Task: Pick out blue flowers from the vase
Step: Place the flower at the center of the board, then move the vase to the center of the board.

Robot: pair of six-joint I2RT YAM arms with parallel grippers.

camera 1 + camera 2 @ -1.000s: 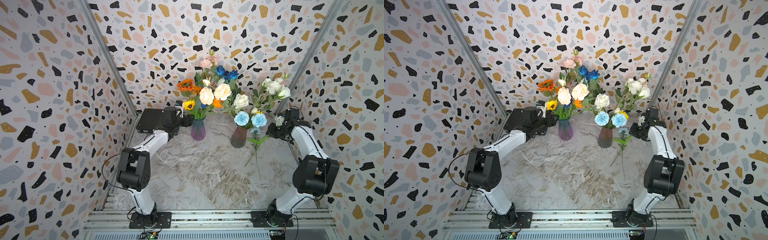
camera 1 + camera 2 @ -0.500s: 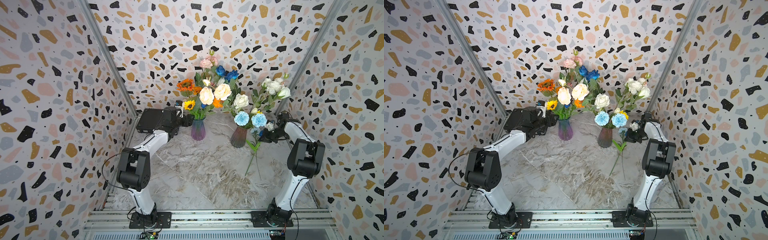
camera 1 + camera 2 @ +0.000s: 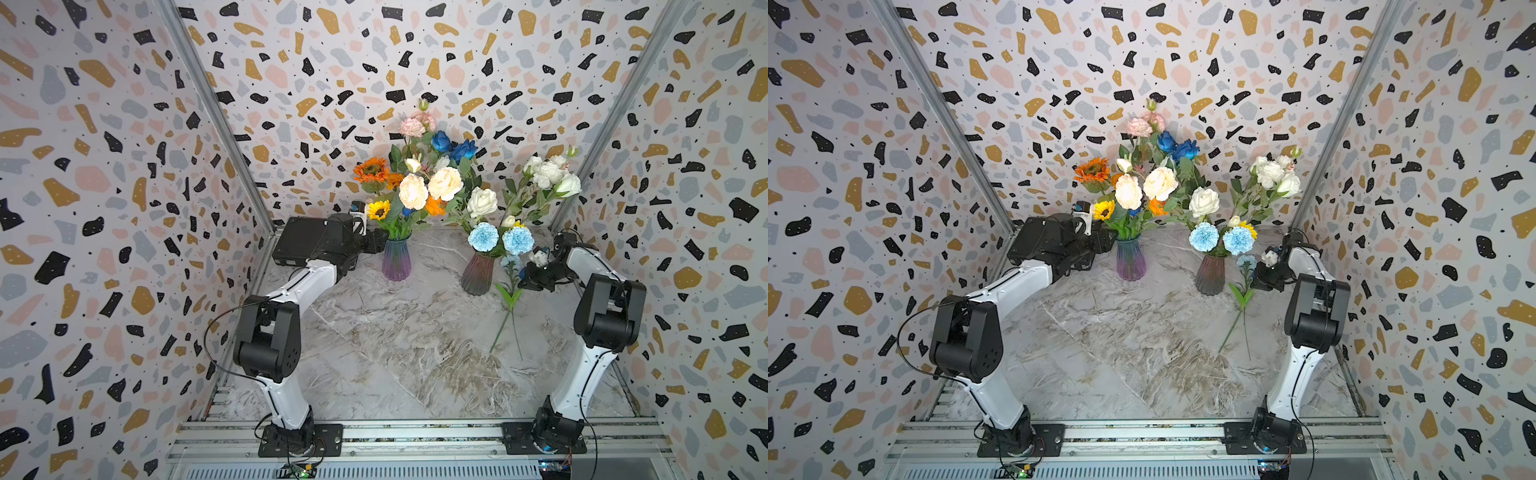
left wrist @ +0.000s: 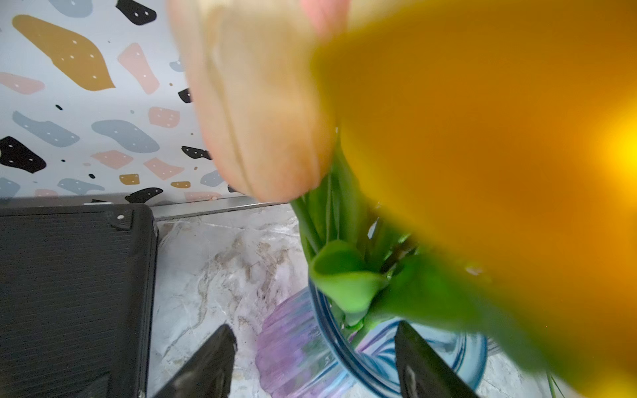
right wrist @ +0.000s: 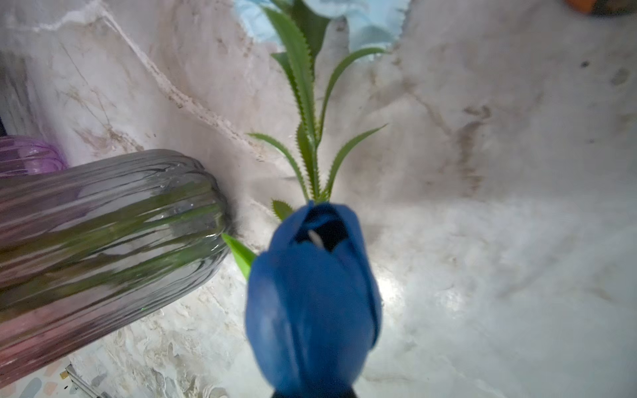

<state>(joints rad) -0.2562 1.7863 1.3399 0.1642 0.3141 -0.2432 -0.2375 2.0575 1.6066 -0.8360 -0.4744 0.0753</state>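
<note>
A blurred yellow sunflower (image 4: 482, 138) fills the left wrist view and hides most of the bouquet in the purple vase (image 4: 296, 348), which stands just ahead of the spread jaws of the left gripper (image 4: 314, 329); that arm is held high. A deep-blue rosebud (image 5: 310, 303) masks the right gripper (image 3: 535, 275), whose wrist bends toward the grey vase (image 3: 478, 274) and whose closed jaws hold the flower. Ahead of it, a pale-blue head (image 5: 372, 20) is cut off.

No legible text, label, brand, number or sign anywhere in these views.
</note>
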